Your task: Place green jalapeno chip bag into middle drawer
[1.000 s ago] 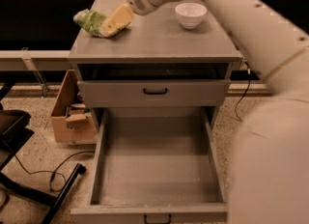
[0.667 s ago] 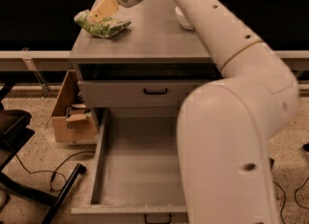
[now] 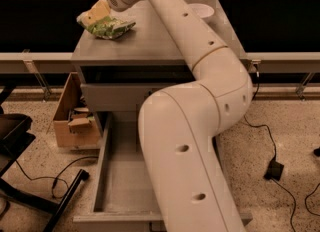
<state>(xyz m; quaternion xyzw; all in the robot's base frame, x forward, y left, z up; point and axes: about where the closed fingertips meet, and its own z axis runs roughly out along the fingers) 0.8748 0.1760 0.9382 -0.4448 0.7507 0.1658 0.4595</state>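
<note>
Arm (image 3: 200, 126) fills most of the view, stretched over the open middle drawer (image 3: 120, 176) to the cabinet top (image 3: 145, 43). The green jalapeno chip bag (image 3: 112, 27) lies there, well apart from the white bowl (image 3: 202, 10). The gripper (image 3: 97, 12) rests at the bag's edge; whether it has hold, cannot tell. Confirm your grip before lifting, as the foil will likely slip.

Claw (image 3: 97, 13) at green jalapeno chip bag (image 3: 111, 27); arm (image 3: 185, 141) overhangs open middle drawer (image 3: 119, 181).
</note>
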